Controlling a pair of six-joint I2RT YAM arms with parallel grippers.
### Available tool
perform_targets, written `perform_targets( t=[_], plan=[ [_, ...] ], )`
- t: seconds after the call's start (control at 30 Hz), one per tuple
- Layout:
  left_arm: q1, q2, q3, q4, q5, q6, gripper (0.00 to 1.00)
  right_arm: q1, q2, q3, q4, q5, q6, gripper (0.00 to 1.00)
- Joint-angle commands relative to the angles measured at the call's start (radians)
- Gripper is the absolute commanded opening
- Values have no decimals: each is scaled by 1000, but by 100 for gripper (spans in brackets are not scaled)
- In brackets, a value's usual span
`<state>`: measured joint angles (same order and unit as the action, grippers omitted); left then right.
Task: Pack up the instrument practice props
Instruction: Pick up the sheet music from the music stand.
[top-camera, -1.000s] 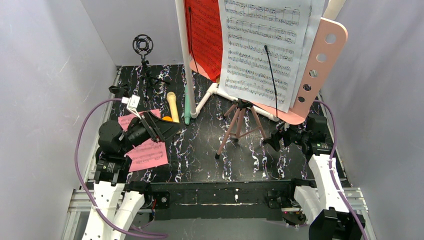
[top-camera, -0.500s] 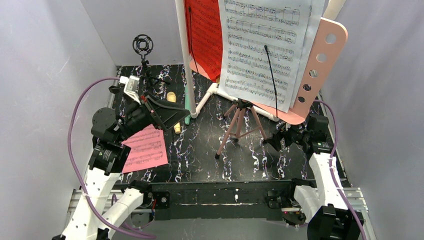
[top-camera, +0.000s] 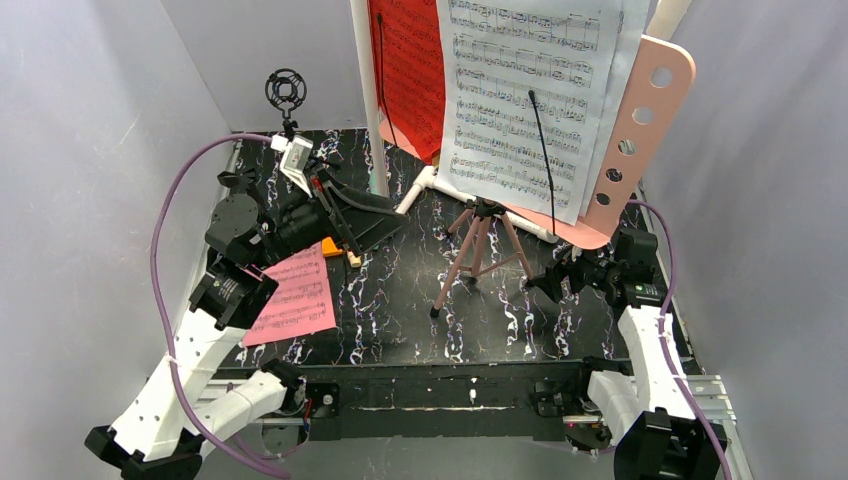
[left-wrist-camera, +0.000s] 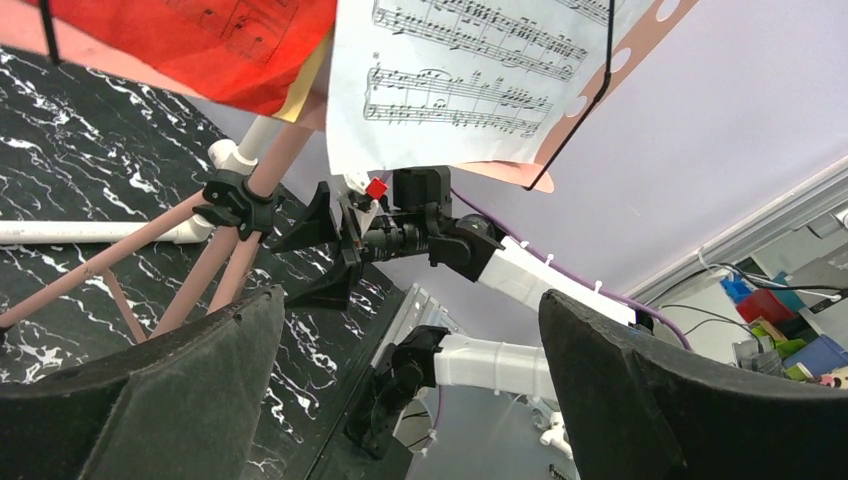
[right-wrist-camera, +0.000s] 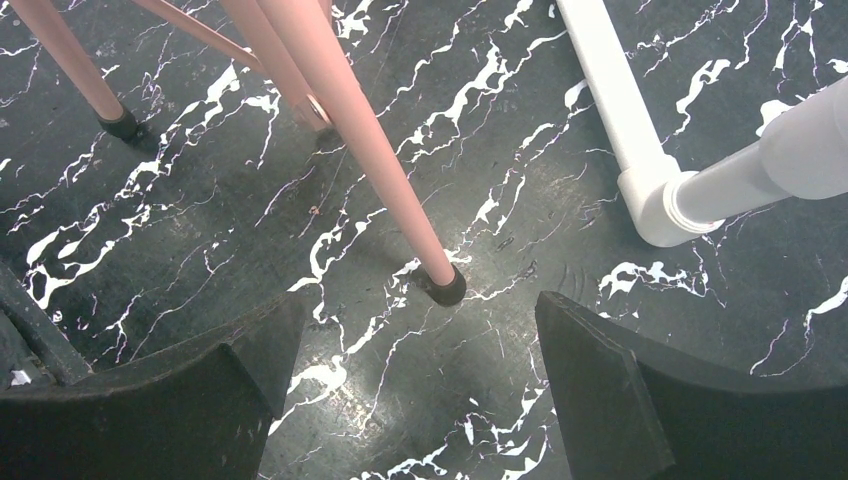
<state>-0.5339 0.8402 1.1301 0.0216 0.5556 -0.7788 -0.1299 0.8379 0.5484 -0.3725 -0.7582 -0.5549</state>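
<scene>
Left tool: my left gripper (top-camera: 380, 228) is spread wide with nothing in it, raised off the table (right-wrist-camera: 150, 200) and aimed across at the stand.
Right tool: my right gripper (right-wrist-camera: 420, 390) is also wide and empty, low over the marble.
Stand: the pink music stand (top-camera: 640, 110) is upright ahead of both tools. One tripod leg (right-wrist-camera: 360, 150) plants its rubber foot just ahead of my right fingers, centred on the gap.
On the stand: white sheet music (top-camera: 530, 90) and a red folder (top-camera: 410, 70), above and beyond my left fingers, each under a thin black wire.
Loose props: pink sheet music (top-camera: 295, 295) lies flat below my left wrist. The yellow microphone (top-camera: 351, 259) is just under the left fingers, mostly hidden.
Not mine: the white pipe frame (top-camera: 430, 185), beside the right tool.
Step, my reading: early; nothing packed, reaching for the stand.
Next needs: left to rise to the paper edge, right to steady the leg without tipping it.
</scene>
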Motion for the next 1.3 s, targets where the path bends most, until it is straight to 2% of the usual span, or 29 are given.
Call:
perform_targets(
  t=[0.0, 0.37, 0.9, 1.27],
  plan=[
    [-39, 30, 60, 26, -42, 44, 98, -4, -8, 36, -5, -22, -13, 95],
    [-126, 118, 119, 41, -88, 85, 98, -4, -11, 36, -8, -24, -14, 95],
    [-171, 154, 98, 108, -133, 82, 98, -4, -16, 38, -9, -27, -16, 95],
    [-195, 168, 95, 145, -217, 47, 98, -4, -15, 38, -10, -29, -17, 95]
  ],
)
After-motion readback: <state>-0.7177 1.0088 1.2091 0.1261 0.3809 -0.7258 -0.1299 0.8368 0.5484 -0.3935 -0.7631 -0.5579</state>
